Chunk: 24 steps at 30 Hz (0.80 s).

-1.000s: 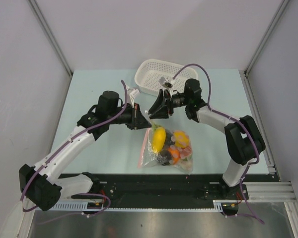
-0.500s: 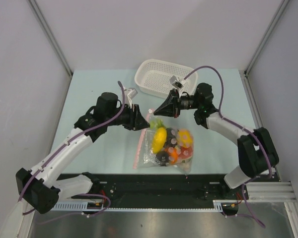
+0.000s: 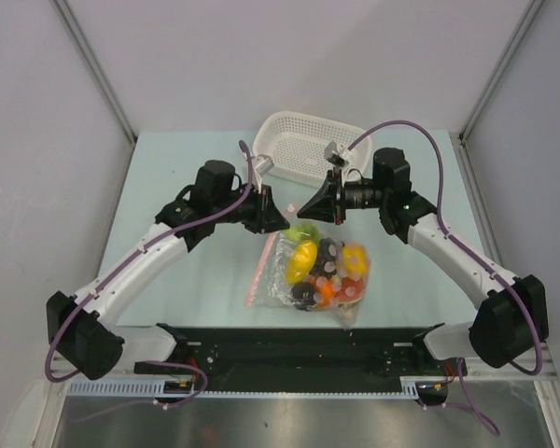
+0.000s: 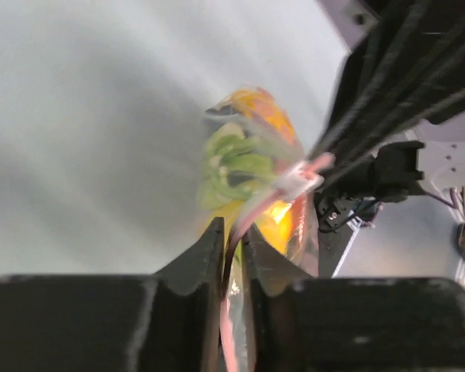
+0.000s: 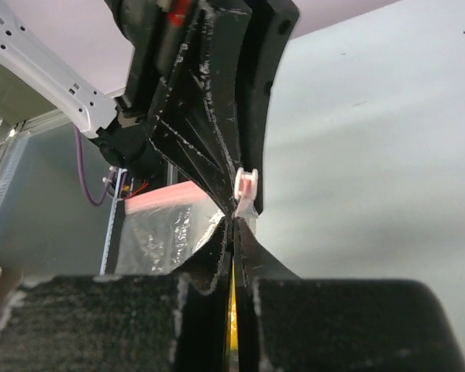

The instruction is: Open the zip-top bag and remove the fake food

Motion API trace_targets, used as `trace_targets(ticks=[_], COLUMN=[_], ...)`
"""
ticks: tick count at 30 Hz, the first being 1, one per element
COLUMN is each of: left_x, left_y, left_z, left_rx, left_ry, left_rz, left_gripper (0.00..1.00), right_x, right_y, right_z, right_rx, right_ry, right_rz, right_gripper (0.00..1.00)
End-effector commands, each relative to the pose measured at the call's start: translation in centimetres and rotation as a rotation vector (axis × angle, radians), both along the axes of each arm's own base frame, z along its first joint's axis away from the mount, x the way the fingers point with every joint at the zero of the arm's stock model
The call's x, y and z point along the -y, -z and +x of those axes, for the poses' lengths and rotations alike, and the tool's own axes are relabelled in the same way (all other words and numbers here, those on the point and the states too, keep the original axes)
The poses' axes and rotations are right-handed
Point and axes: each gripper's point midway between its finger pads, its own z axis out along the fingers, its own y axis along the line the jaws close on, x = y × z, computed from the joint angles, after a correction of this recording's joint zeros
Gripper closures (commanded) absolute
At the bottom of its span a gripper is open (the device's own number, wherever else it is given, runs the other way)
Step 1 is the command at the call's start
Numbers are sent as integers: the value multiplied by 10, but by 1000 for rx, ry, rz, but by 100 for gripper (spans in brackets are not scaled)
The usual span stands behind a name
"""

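Observation:
The clear zip-top bag [image 3: 310, 271] with a pink zip strip lies mid-table, its top lifted by my left gripper. Inside I see the fake food: a yellow lemon [image 3: 300, 260], an orange piece [image 3: 353, 260], dark round fruit [image 3: 304, 295] and a green piece [image 3: 304, 231]. My left gripper [image 3: 282, 220] is shut on the bag's pink zip edge [image 4: 234, 232]. My right gripper [image 3: 307, 212] is shut but empty beside the bag's top corner [image 5: 234, 232], close to the pink slider [image 5: 247, 186]. The two grippers nearly touch.
A white perforated basket [image 3: 299, 145] stands at the back of the table, just behind the grippers. The black rail [image 3: 299, 345] runs along the near edge, close to the bag's bottom.
The right gripper has moved a little right and up, and the left one a little back with the bag's top. The bag has stayed about where it was and its mouth end has risen. The right arm has stretched out.

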Motion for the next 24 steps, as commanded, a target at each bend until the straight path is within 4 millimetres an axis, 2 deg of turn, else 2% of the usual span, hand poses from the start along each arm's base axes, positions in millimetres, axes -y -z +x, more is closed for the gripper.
trace_targets(ticks=[1,2,3,6,8,11,15,18,21,22,23,24], left_x=[22,22,22,21,22,26,27,27,26,26,23,19], left_y=[-53,-58,-70,-88,-96,-98,-102,-102,-102,-101,-101,-98], left_z=[0,1,1,-5,-10,-18,-29,-34,-41,-41,-33,-28], left_rx=[135,144,185,238,254,247,249,248,240,243,258,245], left_ry=[146,153,166,203,231,269,309,323,347,346,295,252], left_rz=[-108,-103,-106,-123,-142,-164,-177,-178,-181,-176,-150,-120], left_gripper=[100,100,100,100,100,100,100,100,100,100,100,90], right_x=[14,16,17,16,13,8,4,0,-7,-9,-9,-9], right_y=[-42,-38,-37,-31,-31,-32,-33,-35,-38,-39,-43,-48], right_z=[-12,-14,-15,-23,-24,-25,-15,-6,-2,0,0,-1], right_rx=[117,93,83,72,81,93,121,142,173,183,174,183], right_ry=[-30,-32,-31,-63,-70,-98,-85,-64,-53,-41,-29,-21], right_rz=[11,-2,-6,-17,-13,4,19,34,48,50,54,54], right_gripper=[100,100,83,58,53,53,55,67,89,100,100,100])
